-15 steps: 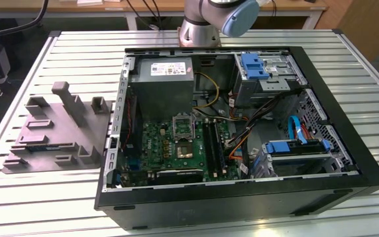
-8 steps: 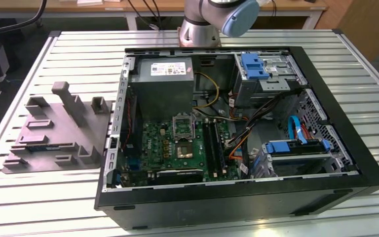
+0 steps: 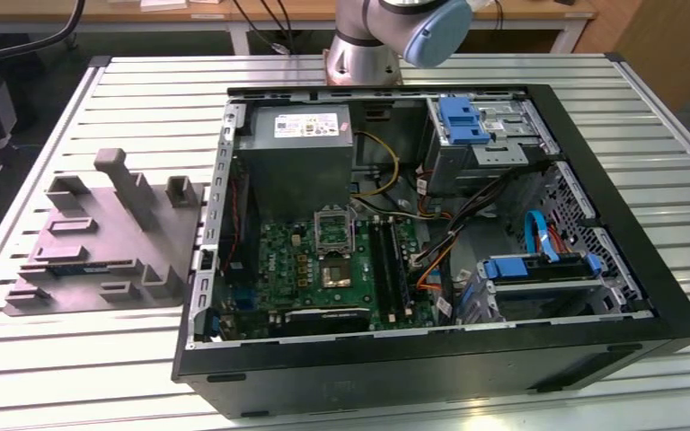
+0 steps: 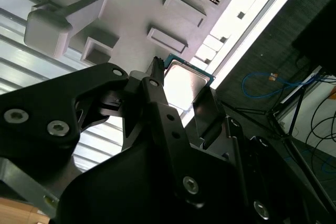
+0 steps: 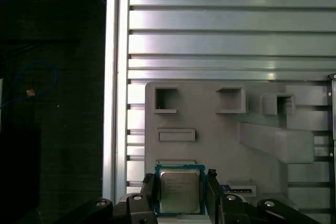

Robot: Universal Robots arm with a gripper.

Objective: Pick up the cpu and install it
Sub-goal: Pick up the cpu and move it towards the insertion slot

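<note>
My fingers (image 5: 212, 190) are clamped on the cpu (image 5: 179, 190), one against each of two opposite edges. As far as I can judge from both wrist views, no gap is left on either side. The cpu (image 4: 184, 82) is held flat, silvery top up, raised clear of the grey holder (image 5: 220, 140). That holder stands on the slatted counter (image 3: 33, 359) at the exterior view's left, right beside the open computer case (image 3: 441, 359) in the middle of that view.

I judge the step in hand to be the carry, since the chip is already raised from its seat. To do it well, I want both pads square to the edges and pressing evenly, because a thin tile held off-centre will tip or twist. The squeeze should be firm but modest, and only on the green rim, never on the underside. I should carry the chip level to the socket, and stay clear of the holder's upright post (image 5: 275, 142) close by.
</note>
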